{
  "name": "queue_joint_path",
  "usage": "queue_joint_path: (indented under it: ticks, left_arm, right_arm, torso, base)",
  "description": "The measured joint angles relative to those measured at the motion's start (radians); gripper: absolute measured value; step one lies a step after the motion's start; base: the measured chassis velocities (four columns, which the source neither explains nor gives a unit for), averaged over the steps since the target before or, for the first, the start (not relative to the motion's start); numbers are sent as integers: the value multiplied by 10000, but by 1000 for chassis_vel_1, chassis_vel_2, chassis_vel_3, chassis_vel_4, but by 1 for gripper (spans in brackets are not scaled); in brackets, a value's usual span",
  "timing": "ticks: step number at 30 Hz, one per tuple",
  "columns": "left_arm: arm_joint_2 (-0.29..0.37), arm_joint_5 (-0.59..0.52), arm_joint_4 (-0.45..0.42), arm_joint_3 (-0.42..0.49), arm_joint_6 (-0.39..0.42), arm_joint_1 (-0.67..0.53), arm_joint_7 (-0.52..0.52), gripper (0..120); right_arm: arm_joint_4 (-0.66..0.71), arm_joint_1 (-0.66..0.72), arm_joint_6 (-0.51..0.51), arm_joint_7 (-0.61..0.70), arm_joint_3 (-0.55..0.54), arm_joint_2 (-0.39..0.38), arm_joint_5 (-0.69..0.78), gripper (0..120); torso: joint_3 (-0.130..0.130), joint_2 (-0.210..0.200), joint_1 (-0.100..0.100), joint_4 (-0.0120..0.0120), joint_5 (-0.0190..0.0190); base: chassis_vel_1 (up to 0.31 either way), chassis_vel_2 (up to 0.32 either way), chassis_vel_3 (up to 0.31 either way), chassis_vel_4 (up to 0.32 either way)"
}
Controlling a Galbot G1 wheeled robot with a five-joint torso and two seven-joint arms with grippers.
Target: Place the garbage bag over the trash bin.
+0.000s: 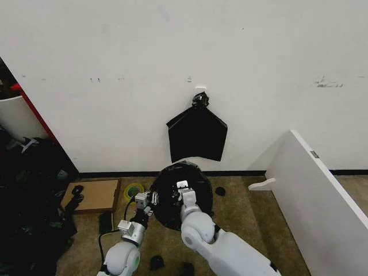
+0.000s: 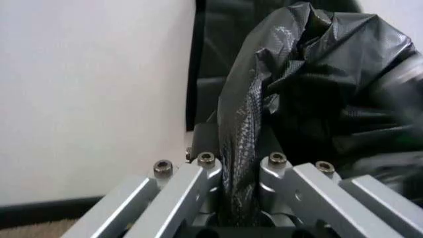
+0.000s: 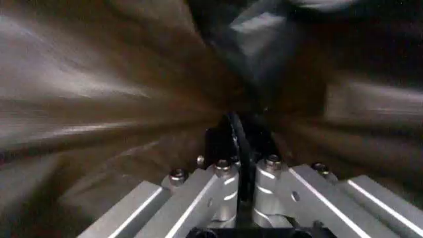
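Black and crinkly, the garbage bag (image 1: pixel 179 198) is spread over the trash bin (image 1: pixel 185 163) by the wall, with the left gripper (image 2: pixel 239 196) pinching its edge and the right gripper (image 3: pixel 242 183) holding it near the middle, so letting go is left.

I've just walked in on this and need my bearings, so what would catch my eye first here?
Both grippers hold the garbage bag, spread round and black on the floor at the foot of the white wall: the left gripper pinches a fold at its left edge, the right gripper clamps it near the middle. A flat black bundle hangs on the wall just above, and a white slanted panel leans at the right.
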Motion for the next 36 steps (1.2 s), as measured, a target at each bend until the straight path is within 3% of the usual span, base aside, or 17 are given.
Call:
queue_joint_path:
  ticks: [11, 29, 36]
  left_arm:
    - [150, 16, -651, -67, -85, 447, 264, 4]
    - [220, 182, -645, -214, -220, 552, 347, 4]
    - [221, 159, -604, -233, -220, 483, 311, 4]
  right_arm:
    - [-1505, 385, 171, -310, 152, 931, -729, 0]
    - [-2133, 485, 430, -672, 583, 556, -1786, 0]
    - [-977, -96, 967, -1121, 164, 110, -1836, 0]
  torso:
    - [0, 0, 0, -1, 1]
    - [0, 0, 0, -1, 1]
    - [0, 0, 0, -2, 1]
  base:
    - [0, 0, 0, 0]
    - [0, 0, 0, 0]
    - [0, 0, 0, 0]
